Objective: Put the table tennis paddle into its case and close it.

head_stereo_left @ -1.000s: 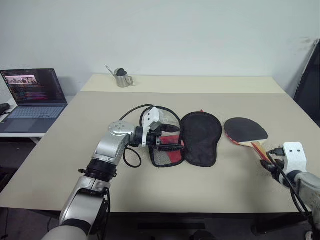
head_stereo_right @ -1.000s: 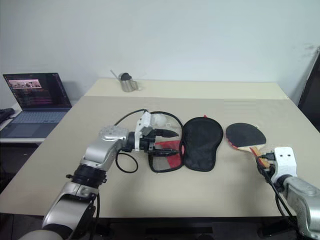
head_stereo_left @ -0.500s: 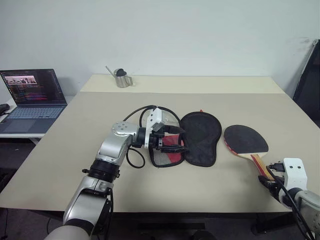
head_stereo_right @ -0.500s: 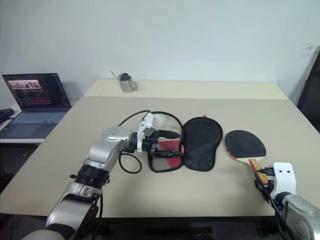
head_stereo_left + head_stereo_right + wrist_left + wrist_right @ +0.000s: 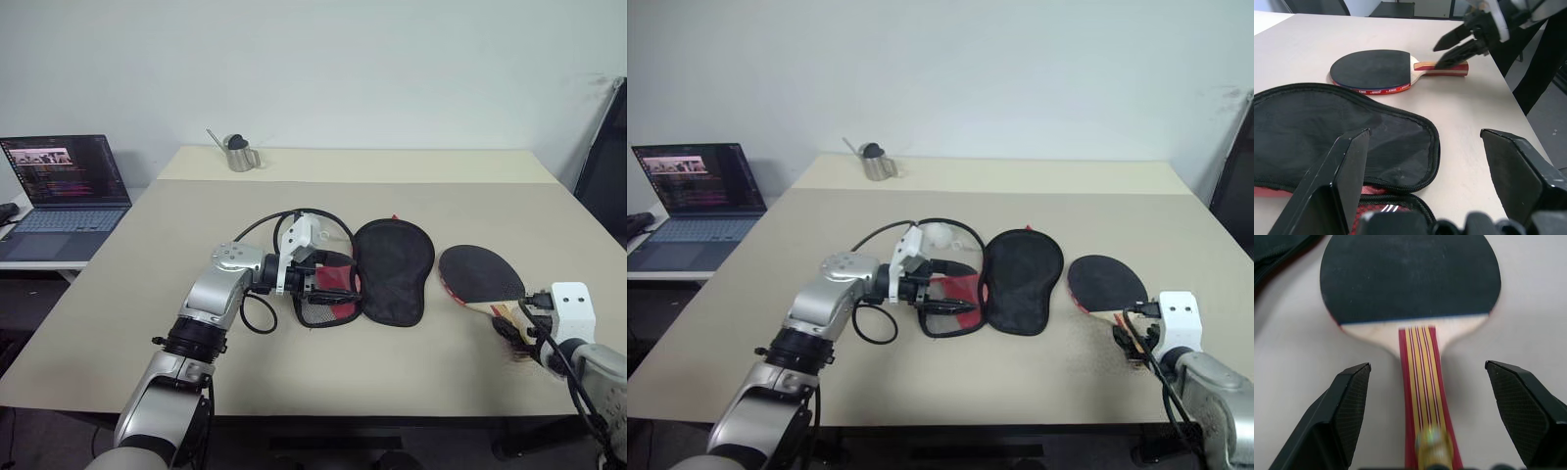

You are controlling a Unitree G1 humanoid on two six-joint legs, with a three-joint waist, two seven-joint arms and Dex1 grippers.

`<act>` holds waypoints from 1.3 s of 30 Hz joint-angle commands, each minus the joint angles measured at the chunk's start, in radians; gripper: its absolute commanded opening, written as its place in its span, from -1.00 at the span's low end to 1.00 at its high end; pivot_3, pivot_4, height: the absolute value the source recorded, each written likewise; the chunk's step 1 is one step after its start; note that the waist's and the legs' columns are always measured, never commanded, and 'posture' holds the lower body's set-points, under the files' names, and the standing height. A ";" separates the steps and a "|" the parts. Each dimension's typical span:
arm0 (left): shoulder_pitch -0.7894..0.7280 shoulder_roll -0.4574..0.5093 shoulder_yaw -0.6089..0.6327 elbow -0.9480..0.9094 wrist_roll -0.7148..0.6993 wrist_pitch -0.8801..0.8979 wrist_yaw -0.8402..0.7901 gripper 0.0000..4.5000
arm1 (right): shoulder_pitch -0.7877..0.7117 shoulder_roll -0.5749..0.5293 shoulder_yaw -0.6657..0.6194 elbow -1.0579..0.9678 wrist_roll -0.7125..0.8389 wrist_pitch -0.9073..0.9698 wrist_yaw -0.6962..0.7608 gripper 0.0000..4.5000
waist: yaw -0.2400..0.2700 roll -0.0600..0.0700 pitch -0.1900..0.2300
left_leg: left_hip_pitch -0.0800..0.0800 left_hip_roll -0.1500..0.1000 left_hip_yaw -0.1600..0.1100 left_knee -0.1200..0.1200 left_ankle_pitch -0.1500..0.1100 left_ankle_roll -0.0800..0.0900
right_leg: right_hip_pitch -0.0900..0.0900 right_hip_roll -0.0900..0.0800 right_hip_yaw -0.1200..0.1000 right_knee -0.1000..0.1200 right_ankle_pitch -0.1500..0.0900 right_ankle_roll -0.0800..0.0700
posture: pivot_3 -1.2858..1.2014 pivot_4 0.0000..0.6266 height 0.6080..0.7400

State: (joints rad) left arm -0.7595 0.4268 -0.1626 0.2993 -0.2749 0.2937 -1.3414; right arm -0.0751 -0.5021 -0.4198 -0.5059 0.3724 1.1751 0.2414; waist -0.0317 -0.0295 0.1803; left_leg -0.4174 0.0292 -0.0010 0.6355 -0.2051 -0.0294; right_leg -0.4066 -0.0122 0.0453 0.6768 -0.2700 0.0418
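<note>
Wooden paddle handle (image 5: 1422, 382) between spread right claw (image 5: 1425, 421) fingers.

Paddle (image 5: 480, 275), black face up, lies flat at frame right, handle toward the lower right. Case (image 5: 384, 271) lies unzipped, spread open, at centre.

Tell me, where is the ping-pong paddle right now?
The table tennis paddle lies flat on the table's right side, just right of the open case, its handle between the right gripper's open fingers.
</note>
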 commanded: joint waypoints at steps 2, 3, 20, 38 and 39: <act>-0.015 -0.004 0.006 -0.027 -0.020 -0.024 -0.009 0.75 | -0.036 -0.039 0.024 0.071 -0.019 -0.048 0.020 0.82 | 0.000 0.000 0.000 | 0.000 0.000 0.000 0.000 0.000 0.000 | 0.000 0.000 0.000 0.000 0.000 0.000 | 0.03 -0.52 1.00; -0.015 -0.004 0.006 -0.024 -0.020 -0.028 -0.013 0.75 | -0.041 -0.047 0.034 0.089 -0.020 -0.049 0.025 0.82 | 0.000 0.000 0.000 | 0.000 0.000 0.000 0.000 0.000 0.000 | 0.000 0.000 0.000 -0.001 0.000 0.000 | 0.03 -0.52 1.00; -0.019 0.044 0.014 -0.124 -0.035 -0.024 -0.006 0.75 | -0.114 -0.072 0.146 0.268 -0.025 -0.100 0.096 0.74 | -0.002 0.000 0.000 | 0.000 0.000 0.001 0.000 0.000 0.000 | 0.000 0.000 0.001 0.000 0.000 0.000 | 0.03 -0.52 1.00; -0.013 0.068 0.054 -0.041 -0.064 -0.066 0.007 0.75 | -0.141 -0.039 -0.008 0.119 -0.007 0.007 0.005 -0.51 | 0.001 0.000 0.000 | 0.000 0.000 0.000 0.001 0.000 0.000 | 0.000 0.000 0.000 0.000 0.000 0.000 | 0.03 -0.52 1.00; -0.016 0.070 0.056 -0.038 -0.063 -0.067 0.010 0.75 | -0.153 -0.034 -0.020 0.083 0.002 0.036 -0.002 -0.51 | 0.001 0.000 0.000 | -0.001 0.000 0.000 0.001 0.000 0.000 | 0.000 0.000 0.000 0.000 0.000 0.000 | 0.03 -0.52 1.00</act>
State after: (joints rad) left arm -0.7507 0.4880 -0.1362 0.2746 -0.3332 0.2490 -1.3392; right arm -0.1889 -0.5332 -0.3781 -0.3250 0.3524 1.1893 0.2555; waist -0.0306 -0.0295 0.1804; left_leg -0.4185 0.0293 -0.0009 0.6367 -0.2050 -0.0294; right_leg -0.4066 -0.0124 0.0454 0.6766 -0.2697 0.0421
